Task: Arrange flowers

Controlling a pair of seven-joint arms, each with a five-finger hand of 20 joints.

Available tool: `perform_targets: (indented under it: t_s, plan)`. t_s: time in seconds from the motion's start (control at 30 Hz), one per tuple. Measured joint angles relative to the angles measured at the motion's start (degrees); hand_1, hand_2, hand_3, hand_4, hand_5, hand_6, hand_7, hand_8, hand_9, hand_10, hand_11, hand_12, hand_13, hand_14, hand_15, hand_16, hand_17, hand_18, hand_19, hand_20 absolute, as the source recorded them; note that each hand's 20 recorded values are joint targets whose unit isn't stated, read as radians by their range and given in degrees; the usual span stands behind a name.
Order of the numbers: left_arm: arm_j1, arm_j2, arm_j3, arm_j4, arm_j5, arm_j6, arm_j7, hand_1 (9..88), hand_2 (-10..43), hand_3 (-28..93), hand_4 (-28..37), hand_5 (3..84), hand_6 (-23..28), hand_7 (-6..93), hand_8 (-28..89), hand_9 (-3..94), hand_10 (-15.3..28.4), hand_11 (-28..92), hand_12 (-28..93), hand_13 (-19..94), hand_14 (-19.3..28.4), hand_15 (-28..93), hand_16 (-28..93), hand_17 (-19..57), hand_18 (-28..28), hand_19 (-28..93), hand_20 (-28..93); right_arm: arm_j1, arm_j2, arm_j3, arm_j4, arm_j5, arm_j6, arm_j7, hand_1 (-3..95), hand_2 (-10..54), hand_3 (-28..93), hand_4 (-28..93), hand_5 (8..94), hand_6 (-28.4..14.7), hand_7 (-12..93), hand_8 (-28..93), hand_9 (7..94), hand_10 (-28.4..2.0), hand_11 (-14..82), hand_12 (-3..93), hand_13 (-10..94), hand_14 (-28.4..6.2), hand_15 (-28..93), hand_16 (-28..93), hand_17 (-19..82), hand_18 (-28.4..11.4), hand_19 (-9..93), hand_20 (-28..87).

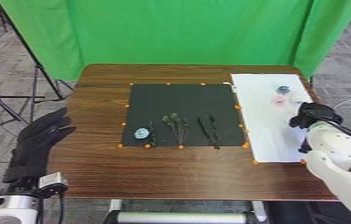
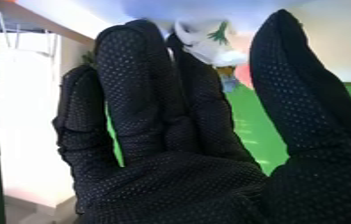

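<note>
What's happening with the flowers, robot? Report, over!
Right hand open, at white sheet. Left hand open. White flower near right hand; pink flower close by, maybe in the way.

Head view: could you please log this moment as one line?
right hand open at edge of white sheet | left hand open | blue flower, green sprigs on black mat

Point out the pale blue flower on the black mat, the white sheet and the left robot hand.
Pale blue flower (image 1: pixel 142 133), head view: middle of its bloom.
White sheet (image 1: pixel 274 140), head view: bare lower part.
Left robot hand (image 1: pixel 31 150), head view: its gloved middle.
</note>
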Motion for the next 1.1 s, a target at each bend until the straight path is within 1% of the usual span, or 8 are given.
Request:
perform_targets:
  t_s: [0.13, 0.17, 0.23, 0.37, 0.47, 0.73, 0.9, 1.1]
  plan:
    - [-0.35, 0.00, 0.27, 0.09, 0.01, -0.02, -0.02, 27.7, 1.7, 83, -21.4, 35.6, 7.0, 20.8, -13, 31.6, 17.9, 34, 10, 22, 24.0, 61, -13, -11.9, 20.1, 52, 10, 1.24, -0.09, -1.02, 1.00, -0.44, 0.56, 0.92, 37.4, -2.2, 78, -28, 60.6, 0.2, 25, -16, 63.9, -12.1, 24.9, 15.7, 60, -9.4, 71, 15, 32, -19.3, 91, 23]
    - [-0.44, 0.00, 0.31, 0.10, 0.02, -0.05, -0.06, 27.7, 1.8, 83, -21.4, 35.6, 7.0, 20.8, -13, 31.6, 17.9, 34, 10, 22, 24.0, 61, -13, -11.9, 20.2, 52, 10, 1.47, -0.09, -1.33, 1.22, -0.58, 0.87, 1.07, 39.7, -2.3, 75, -28, 62.1, 0.5, 27, -11, 64.7, -11.7, 25.0, 15.7, 62, -8.8, 70, 16, 33, -19.1, 91, 23]
    - [-0.56, 0.00, 0.34, 0.12, 0.03, -0.09, -0.11, 27.7, 1.8, 83, -21.4, 35.5, 7.0, 20.9, -13, 31.6, 18.0, 34, 10, 22, 24.0, 61, -13, -11.9, 20.1, 52, 10, 1.99, -0.10, -2.10, 1.69, -1.06, 1.87, 1.38, 45.4, -2.6, 70, -28, 66.3, 1.4, 30, -8, 69.7, -10.5, 25.6, 16.3, 64, -7.5, 69, 17, 34, -18.7, 92, 22]
    - [-0.64, 0.00, 0.39, 0.15, 0.03, -0.11, -0.09, 27.7, 1.8, 82, -21.4, 35.5, 7.0, 20.9, -13, 31.6, 18.0, 34, 10, 22, 24.0, 61, -13, -11.9, 20.1, 52, 10, 2.85, 0.21, -4.74, 2.92, -3.13, 6.45, 1.84, 51.4, -2.9, 68, -28, 73.7, 3.3, 30, -5, 80.5, -7.0, 20.2, 26.1, 69, -5.6, 68, 19, 37, -18.2, 93, 22]
    - [-0.65, 0.00, 0.42, 0.17, 0.01, -0.12, -0.04, 27.7, 1.8, 83, -21.3, 35.5, 7.0, 20.9, -13, 31.6, 18.0, 34, 10, 22, 24.0, 61, -13, -11.9, 20.1, 52, 10, 2.91, 0.47, -6.44, 3.75, -5.07, 9.64, 1.87, 52.0, -3.5, 68, -28, 75.8, 3.8, 29, -5, 83.3, -6.9, 21.2, 26.7, 70, -5.0, 68, 20, 38, -18.0, 93, 23]
    - [-0.45, -0.11, 0.21, 0.15, 0.00, -0.12, -0.02, 27.7, 1.8, 83, -21.4, 35.6, 7.0, 20.8, -13, 31.6, 18.0, 34, 10, 22, 23.9, 61, -13, -11.9, 20.1, 52, 10, 2.31, 1.26, -7.54, 3.56, -7.65, 15.32, 1.84, 50.7, -4.1, 71, -28, 77.3, 4.1, 28, -3, 84.5, -7.1, 21.9, 26.5, 71, -5.4, 68, 20, 39, -18.4, 93, 25]
    - [1.09, -0.12, -1.29, -0.16, -0.04, -0.08, 0.17, 27.7, 1.8, 83, -21.4, 35.6, 7.0, 20.9, -13, 31.6, 18.0, 34, 10, 22, 24.0, 61, -13, -11.9, 20.2, 53, 10, 3.30, 2.33, -9.36, -0.04, -8.69, 17.87, 0.73, 50.2, -4.7, 73, -28, 78.1, 3.5, 27, -2, 84.7, -7.3, 22.2, 26.7, 71, -5.9, 68, 21, 39, -18.7, 93, 25]
    - [2.96, -0.12, -2.67, -0.54, -0.06, -0.01, 0.26, 27.7, 1.8, 83, -21.5, 35.6, 6.9, 21.1, -13, 31.6, 18.0, 34, 10, 22, 23.9, 61, -13, -12.0, 20.2, 53, 10, 12.25, 3.43, -20.49, -6.24, -8.91, 20.27, -5.20, 50.1, -4.7, 73, -28, 78.5, 3.2, 26, -1, 85.0, -7.6, 22.3, 27.1, 71, -6.2, 68, 21, 39, -18.9, 93, 26]
